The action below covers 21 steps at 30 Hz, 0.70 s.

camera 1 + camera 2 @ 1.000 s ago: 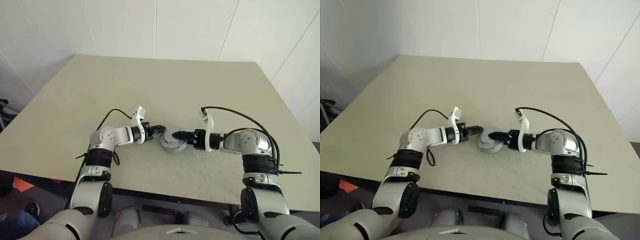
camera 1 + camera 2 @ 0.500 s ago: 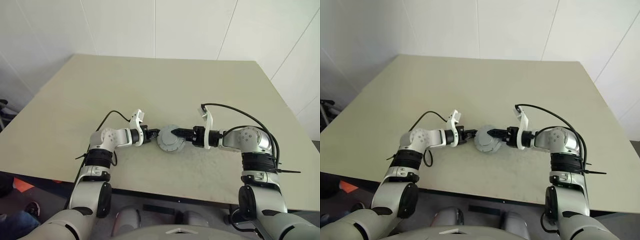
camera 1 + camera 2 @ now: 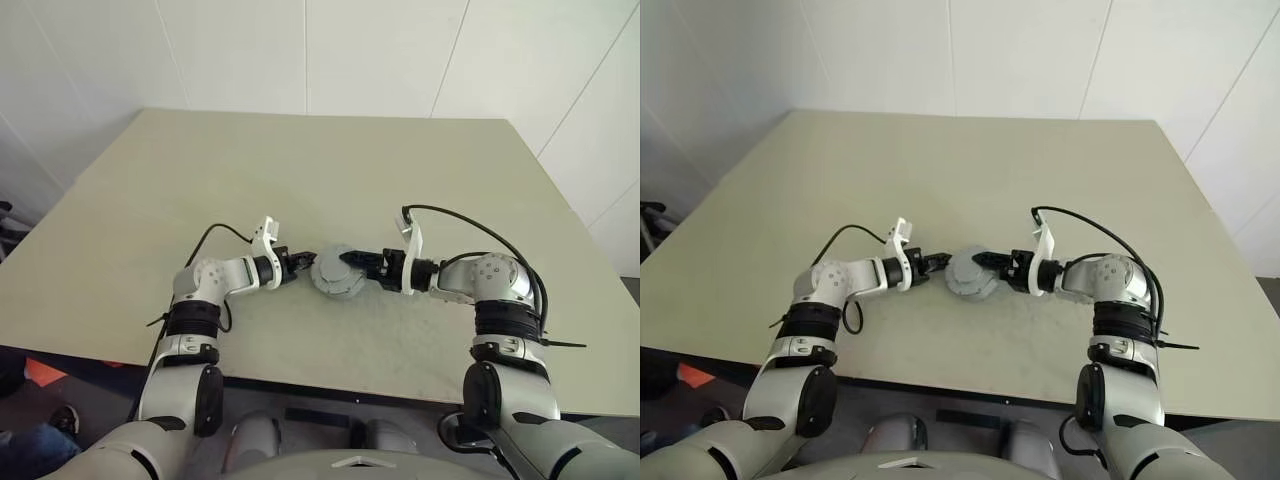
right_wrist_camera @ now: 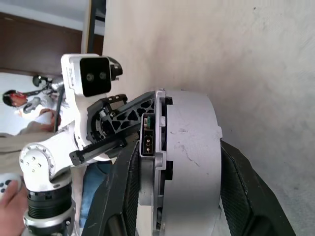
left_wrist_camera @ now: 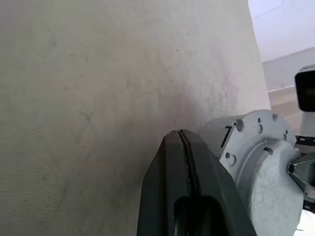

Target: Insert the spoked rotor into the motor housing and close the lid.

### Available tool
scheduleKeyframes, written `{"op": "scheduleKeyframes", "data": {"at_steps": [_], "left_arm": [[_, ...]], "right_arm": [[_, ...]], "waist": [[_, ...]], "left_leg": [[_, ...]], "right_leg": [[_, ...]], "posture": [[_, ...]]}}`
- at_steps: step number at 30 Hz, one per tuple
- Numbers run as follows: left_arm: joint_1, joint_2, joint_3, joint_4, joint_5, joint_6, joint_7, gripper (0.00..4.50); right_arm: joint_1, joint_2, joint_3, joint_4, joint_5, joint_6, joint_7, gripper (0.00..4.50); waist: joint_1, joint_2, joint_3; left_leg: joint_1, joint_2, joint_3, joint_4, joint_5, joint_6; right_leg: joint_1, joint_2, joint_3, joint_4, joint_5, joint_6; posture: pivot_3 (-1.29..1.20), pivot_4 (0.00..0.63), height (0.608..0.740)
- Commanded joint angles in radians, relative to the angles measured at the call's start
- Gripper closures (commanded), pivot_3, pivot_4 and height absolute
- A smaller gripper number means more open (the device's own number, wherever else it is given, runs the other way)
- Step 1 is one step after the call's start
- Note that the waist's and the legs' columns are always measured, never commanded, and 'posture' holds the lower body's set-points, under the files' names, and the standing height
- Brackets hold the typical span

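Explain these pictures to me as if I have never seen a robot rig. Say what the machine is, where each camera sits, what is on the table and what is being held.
This is a humanoid robot with two arms, each ending in two black fingers. Two pictures come from cameras in its head, looking down over a beige table. The other two come from cameras on its wrists, looking along the fingers. Between the arms is the one object, a round grey motor housing, lifted and held roughly flat. The right gripper clamps it, one finger on each flat face. The left gripper, fingers shut, presses against its other side. A person stands in the background of the right wrist view.
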Motion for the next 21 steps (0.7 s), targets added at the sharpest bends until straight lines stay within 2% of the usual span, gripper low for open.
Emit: {"op": "scheduleKeyframes", "data": {"at_steps": [1,11,14,21], "left_arm": [[0.027,0.013,0.067,-0.036,-0.024,-0.029,0.028,4.5],[0.12,0.036,0.264,-0.155,-0.149,-0.078,0.119,4.5],[0.145,0.05,0.312,-0.192,-0.188,-0.08,0.143,3.94],[0.156,0.056,0.37,-0.233,-0.291,-0.057,0.164,1.56]], "right_arm": [[-0.067,0.037,-0.078,-0.002,0.058,-0.015,-0.03,2.34],[-0.166,0.148,-0.233,0.078,0.079,-0.119,-0.166,2.34],[-0.205,0.164,-0.269,0.109,0.092,-0.156,-0.203,2.34],[-0.251,0.185,-0.289,0.146,0.14,-0.157,-0.249,2.34]], "waist": [[0.0,0.0,0.0],[-0.003,0.001,0.001],[-0.001,0.001,0.002],[0.005,0.0,0.002]], "left_leg": [[-0.001,0.0,0.0,0.0,0.0,0.0],[-0.001,0.002,0.0,0.0,0.001,-0.002],[-0.003,0.003,0.0,0.0,0.001,-0.002],[-0.007,0.002,0.0,0.001,0.001,-0.002]], "right_leg": [[-0.001,0.0,0.0,0.002,-0.001,-0.001],[-0.005,0.002,0.0,0.005,-0.003,-0.004],[-0.007,0.003,0.0,0.005,-0.003,-0.004],[-0.008,0.003,0.0,0.005,-0.003,-0.004]], "posture": [[0.0,0.0,0.74],[0.0,0.0,0.74],[0.0,0.0,0.74],[0.0,0.0,0.74]]}}
